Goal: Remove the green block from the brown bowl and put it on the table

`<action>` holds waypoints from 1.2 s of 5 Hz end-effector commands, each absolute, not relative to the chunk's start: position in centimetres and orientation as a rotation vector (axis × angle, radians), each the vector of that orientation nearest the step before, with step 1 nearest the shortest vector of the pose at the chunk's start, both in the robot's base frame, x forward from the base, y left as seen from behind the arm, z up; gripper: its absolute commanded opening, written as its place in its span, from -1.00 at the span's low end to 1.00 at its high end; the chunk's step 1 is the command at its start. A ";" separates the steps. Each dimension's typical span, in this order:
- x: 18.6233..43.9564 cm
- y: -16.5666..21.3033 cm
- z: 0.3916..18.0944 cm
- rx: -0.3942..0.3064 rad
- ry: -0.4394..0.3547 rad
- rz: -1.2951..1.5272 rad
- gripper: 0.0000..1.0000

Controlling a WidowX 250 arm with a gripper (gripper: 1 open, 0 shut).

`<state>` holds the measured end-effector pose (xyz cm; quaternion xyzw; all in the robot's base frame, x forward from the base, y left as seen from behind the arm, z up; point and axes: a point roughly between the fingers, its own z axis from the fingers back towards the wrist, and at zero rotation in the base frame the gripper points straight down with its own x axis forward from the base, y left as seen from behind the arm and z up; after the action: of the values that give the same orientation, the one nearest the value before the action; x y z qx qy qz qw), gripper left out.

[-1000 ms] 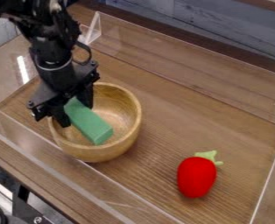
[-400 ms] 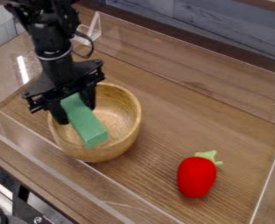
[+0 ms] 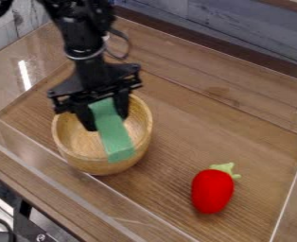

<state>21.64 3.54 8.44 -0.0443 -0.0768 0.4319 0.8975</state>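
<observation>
The green block (image 3: 112, 131), a light green bar, hangs tilted over the brown bowl (image 3: 76, 149), its lower end reaching down to about the bowl's front rim. My gripper (image 3: 99, 106) points down at a slant above the bowl and is shut on the block's upper end, with black fingers on either side of it. The bowl rests on the wood-grain table (image 3: 227, 113) at the left. Whether the block's lower end still touches the bowl cannot be made out.
A red strawberry-shaped toy (image 3: 213, 189) with a green top lies on the table at the lower right. Clear acrylic walls (image 3: 290, 203) edge the tabletop on all sides. Bare wood stretches right of the bowl and behind it.
My gripper has moved right and up with the green block held in it, and the wrist has rolled. The block has risen from leaning in the bowl to hanging over it.
</observation>
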 end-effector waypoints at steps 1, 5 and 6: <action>22.3 1.0 8.7 -0.100 -0.201 0.783 -1.00; 24.1 -1.6 6.2 -0.084 -0.221 0.618 -1.00; 24.1 -1.3 6.2 -0.087 -0.221 0.605 -1.00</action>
<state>23.07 -1.45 4.85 -0.0353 -0.0808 0.2989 0.9502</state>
